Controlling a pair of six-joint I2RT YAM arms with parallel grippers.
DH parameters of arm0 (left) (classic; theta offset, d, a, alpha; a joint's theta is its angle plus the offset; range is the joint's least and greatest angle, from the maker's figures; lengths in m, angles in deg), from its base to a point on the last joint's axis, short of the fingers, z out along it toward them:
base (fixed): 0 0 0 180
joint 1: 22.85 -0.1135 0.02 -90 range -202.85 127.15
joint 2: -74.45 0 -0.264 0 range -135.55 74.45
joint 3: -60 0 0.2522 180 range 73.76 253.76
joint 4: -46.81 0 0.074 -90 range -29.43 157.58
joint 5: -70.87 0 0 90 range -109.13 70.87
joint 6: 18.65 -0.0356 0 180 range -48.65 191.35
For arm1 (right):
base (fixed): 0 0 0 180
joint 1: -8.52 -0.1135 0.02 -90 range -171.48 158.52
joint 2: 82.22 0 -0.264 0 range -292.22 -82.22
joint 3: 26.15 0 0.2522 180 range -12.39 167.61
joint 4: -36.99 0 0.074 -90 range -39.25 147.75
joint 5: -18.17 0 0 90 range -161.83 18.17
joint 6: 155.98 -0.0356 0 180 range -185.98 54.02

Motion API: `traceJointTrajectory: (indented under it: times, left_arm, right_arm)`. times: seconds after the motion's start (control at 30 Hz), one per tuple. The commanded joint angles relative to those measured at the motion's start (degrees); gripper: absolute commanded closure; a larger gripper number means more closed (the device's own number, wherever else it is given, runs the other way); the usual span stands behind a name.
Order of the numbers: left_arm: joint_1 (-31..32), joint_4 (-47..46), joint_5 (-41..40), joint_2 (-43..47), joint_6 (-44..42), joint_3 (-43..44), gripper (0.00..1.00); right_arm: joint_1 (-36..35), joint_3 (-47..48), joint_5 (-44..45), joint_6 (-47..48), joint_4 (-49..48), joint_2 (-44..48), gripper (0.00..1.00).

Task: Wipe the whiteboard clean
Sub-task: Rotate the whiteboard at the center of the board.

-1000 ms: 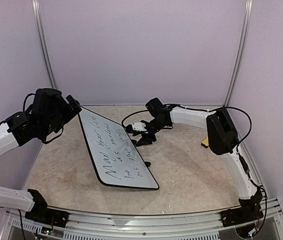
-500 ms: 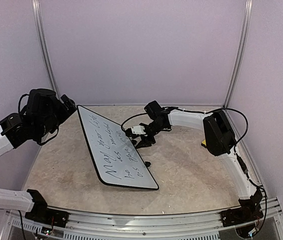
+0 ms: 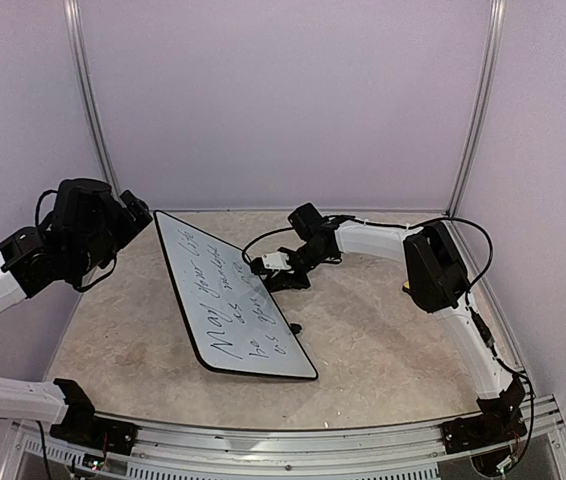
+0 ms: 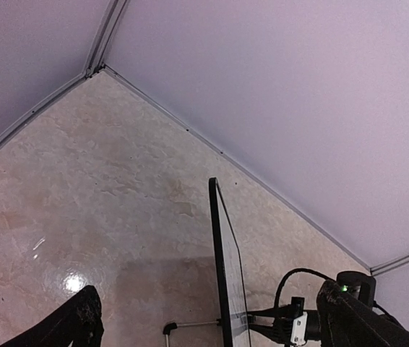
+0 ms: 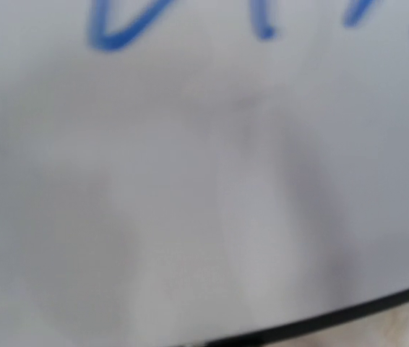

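- Leaning at a tilt on the marbled table (image 3: 383,350), left of centre: the whiteboard (image 3: 233,300), written face turned up and toward the right arm, dark handwritten lines running across it.
- Seen edge-on from the left wrist, narrow black rim upward, with a pale grey wire stand (image 4: 190,325) reaching out low on its back.
- Raised off the table near the board's far corner and clear of it: the left gripper (image 3: 141,212), fingers (image 4: 82,325) spread wide apart.
- Reaching in to the board's right edge, about midway along: the right gripper (image 3: 275,272); touching or just short of it, cannot tell.
- Apart or together for that gripper's jaws: cannot tell, its own fingers being out of the wrist picture.
- Filling the right wrist view, very close and blurred: white surface, blue strokes (image 5: 110,36) along the top, black rim (image 5: 349,314) at the lower right.
- Lying by the right arm's elbow, partly hidden, well apart from the board: a small yellow block (image 3: 408,286).
- Sitting on the table just beside the board's right edge: a small dark object (image 3: 294,327).
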Motion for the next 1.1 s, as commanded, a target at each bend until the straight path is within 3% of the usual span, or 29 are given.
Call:
traceJointTrajectory:
  times: [0.0,0.13,0.33,0.53,0.9,1.07]
  left_arm:
    - [0.45,1.08,-0.69,0.22,0.13,-0.6,0.01]
    - [0.5,1.08,-0.69,0.42,0.09,-0.51,0.01]
    - [0.7,1.25,-0.96,0.78,0.06,-0.51,0.01]
    - [0.88,1.08,-1.33,0.86,0.25,-0.58,0.01]
    - [1.24,-0.23,-3.28,1.83,-1.1,-0.12,0.01]
    - [1.22,-0.72,-4.4,2.27,-2.3,0.26,0.01]
  right_arm:
    - [-0.15,1.34,-1.05,-0.94,0.76,-1.71,0.82]
    - [0.15,1.36,-0.55,-3.55,1.01,-1.54,1.0]
    - [1.71,0.53,0.71,-11.72,-1.0,-1.46,1.0]
    - [3.4,-1.56,7.84,-22.53,-4.13,-1.95,1.0]
    - [3.71,-20.81,27.95,-37.55,-17.52,7.48,1.0]
    - [3.98,-28.4,31.36,-42.85,-19.31,10.86,1.0]
